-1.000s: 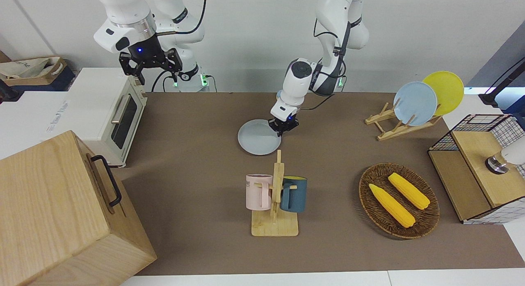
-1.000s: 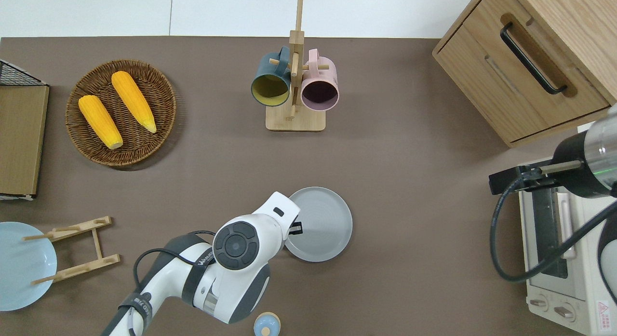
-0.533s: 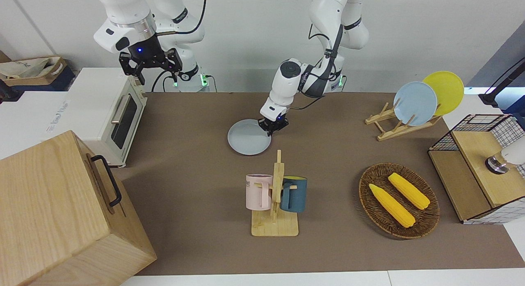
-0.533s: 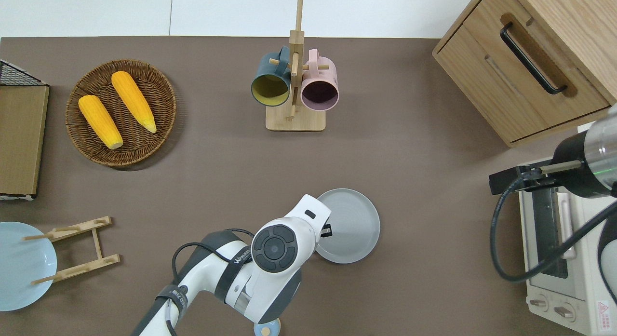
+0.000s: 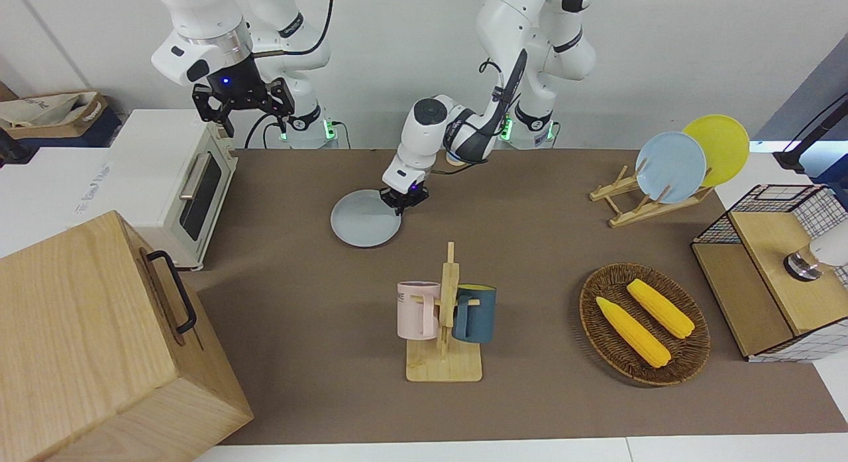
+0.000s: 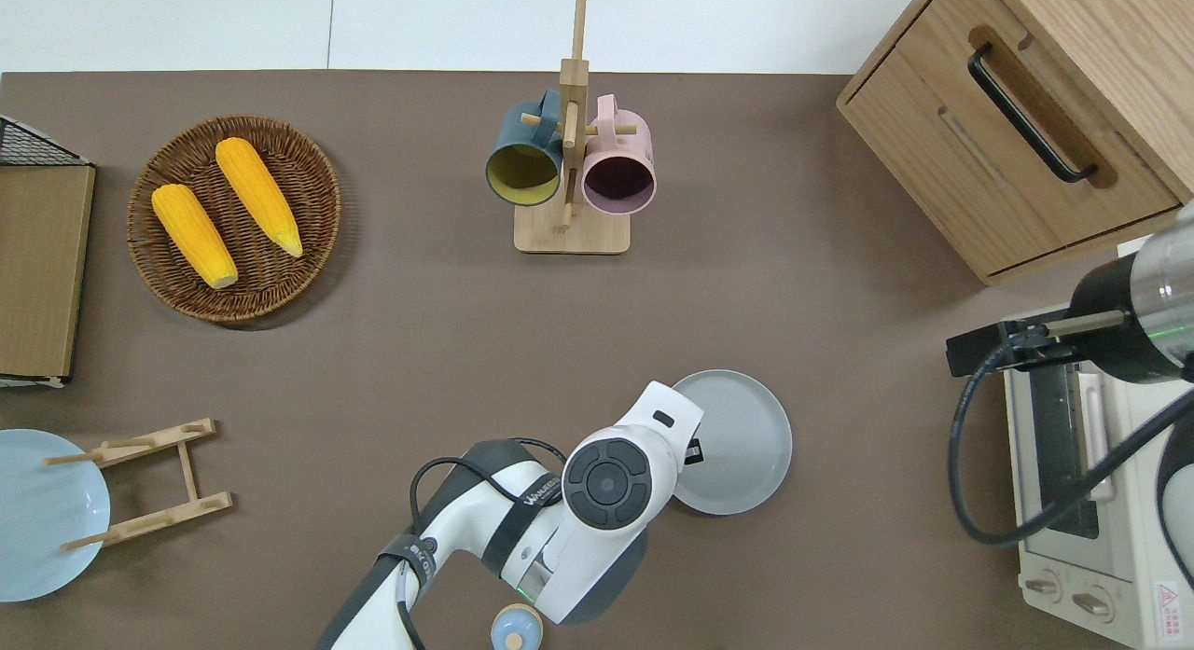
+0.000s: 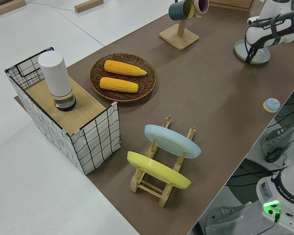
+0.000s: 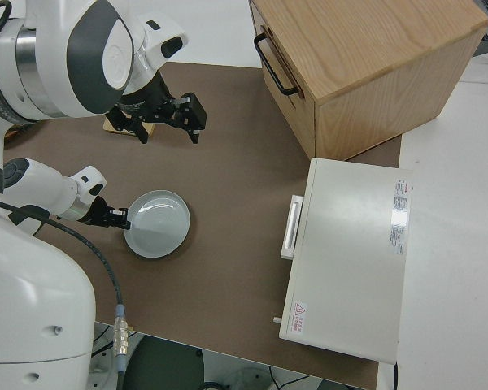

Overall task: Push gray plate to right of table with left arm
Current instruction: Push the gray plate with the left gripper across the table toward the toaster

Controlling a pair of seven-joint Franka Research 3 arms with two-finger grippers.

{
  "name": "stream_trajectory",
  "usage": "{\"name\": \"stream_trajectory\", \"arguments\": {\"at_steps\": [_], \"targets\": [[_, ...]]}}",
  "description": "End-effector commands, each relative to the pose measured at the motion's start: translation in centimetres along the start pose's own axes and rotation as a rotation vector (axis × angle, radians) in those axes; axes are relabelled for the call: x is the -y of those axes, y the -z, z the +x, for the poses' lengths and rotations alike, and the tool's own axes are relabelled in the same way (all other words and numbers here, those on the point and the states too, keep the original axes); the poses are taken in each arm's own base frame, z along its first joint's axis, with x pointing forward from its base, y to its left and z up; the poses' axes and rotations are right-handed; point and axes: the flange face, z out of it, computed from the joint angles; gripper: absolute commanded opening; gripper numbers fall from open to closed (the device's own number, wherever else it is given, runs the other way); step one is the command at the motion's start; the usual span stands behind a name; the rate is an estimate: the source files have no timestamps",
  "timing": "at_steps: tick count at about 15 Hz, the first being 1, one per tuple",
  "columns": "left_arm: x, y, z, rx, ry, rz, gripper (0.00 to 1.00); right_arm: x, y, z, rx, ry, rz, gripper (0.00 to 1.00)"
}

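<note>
The gray plate [image 6: 732,442] has slid steadily toward the right arm's end of the table [image 6: 420,333]: a second ago it sat near the lower middle of the overhead frame, almost straight below the mug rack [image 6: 571,165], half a second ago it was a little to the right of that, and now it lies in the lower right-centre of the frame, well past the rack's base. In the front view the same travel reads as a drift leftward, the plate ending just left of centre, in the open stretch between the rack and the white toaster oven [image 5: 179,183]. The left gripper [image 5: 399,201] has moved with it throughout, its tip low at the plate's rim on the side toward the left arm's end; its jaws are closed, and the plate's rim is held between them. The left arm [image 6: 522,529] has stretched out correspondingly across the bottom of the overhead frame. The right gripper [image 5: 244,104] is parked, its jaws spread wide and empty. By my judgement the push is working and well under way, with bare tabletop still left between the plate and the oven.
</note>
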Motion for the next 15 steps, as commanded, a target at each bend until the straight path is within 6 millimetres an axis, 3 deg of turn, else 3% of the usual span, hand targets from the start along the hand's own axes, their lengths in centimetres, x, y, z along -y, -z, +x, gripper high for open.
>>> {"name": "stream_trajectory", "arguments": {"at_steps": [1, 3, 5, 6, 7, 9, 10, 15], "targets": [[-1.7, -1.1, -0.3, 0.031, 0.029, 0.016, 0.0, -0.3, 0.3, -0.4, 0.005, -0.004, 0.008, 0.983], [-1.9, -1.0, -0.3, 0.032, 0.027, 0.016, 0.08, -0.2, 0.3, -0.4, 0.004, -0.003, 0.007, 0.983], [-1.7, -1.0, -0.3, 0.041, 0.026, 0.026, 0.35, -0.2, 0.3, -0.4, 0.004, -0.001, 0.007, 0.983], [-1.8, -0.7, -0.1, 0.039, 0.028, 0.024, 0.55, -0.2, 0.3, -0.4, 0.005, -0.001, 0.007, 0.983], [-1.7, -0.2, 0.5, 0.039, 0.034, 0.027, 0.64, -0.2, 0.3, -0.4, 0.005, -0.001, 0.007, 0.983], [-1.6, 1.1, 1.3, 0.068, 0.027, 0.065, 0.93, -0.2, 0.3, -0.4, 0.005, -0.001, 0.007, 0.983], [-1.4, 1.8, 1.5, 0.081, 0.013, 0.081, 0.99, -0.2, 0.3, -0.4, 0.005, -0.001, 0.007, 0.983], [1.5, 4.5, 3.7, 0.103, -0.026, 0.11, 0.99, -0.2, 0.3, -0.4, 0.004, -0.003, 0.007, 0.983]]}}
